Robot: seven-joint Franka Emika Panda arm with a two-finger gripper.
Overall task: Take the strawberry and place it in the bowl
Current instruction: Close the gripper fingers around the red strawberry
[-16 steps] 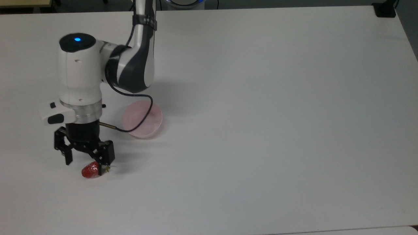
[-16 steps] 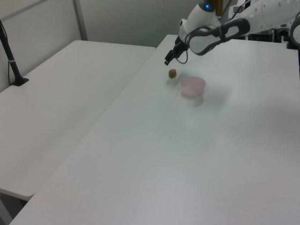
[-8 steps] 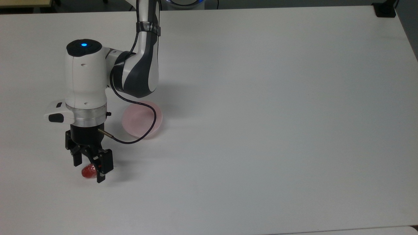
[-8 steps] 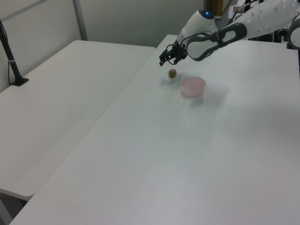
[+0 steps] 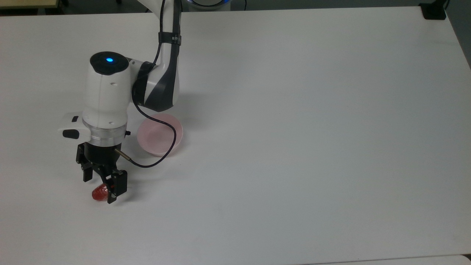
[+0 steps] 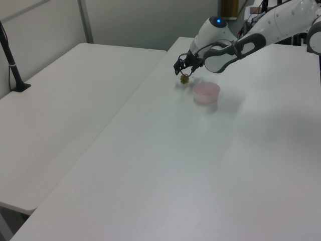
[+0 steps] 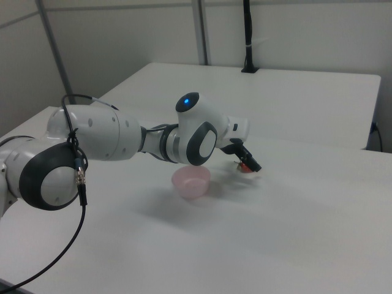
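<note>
The red strawberry (image 5: 98, 193) lies on the white table, near the top view's lower left. My gripper (image 5: 99, 190) is down over it, open, with part of the berry hidden behind the right finger. In the left view the gripper (image 6: 183, 73) sits right on top of the strawberry (image 6: 184, 78). The right view has the strawberry (image 7: 245, 168) peeking out red beneath the gripper (image 7: 247, 164). The pale pink bowl (image 5: 154, 137) stands empty just up and to the right of the berry in the top view; the bowl (image 6: 206, 92) (image 7: 191, 181) is upright.
A black cable (image 5: 167, 147) from my wrist loops over the bowl's rim in the top view. The white table (image 5: 294, 147) stretches wide to the top view's right. A second white table (image 6: 60, 105) adjoins it on the left view's left, with a black post (image 6: 12, 65).
My arm has shifted slightly to the top view's right and dropped lower. The fingers came down from higher up to just above the strawberry. Strawberry and bowl stayed put.
</note>
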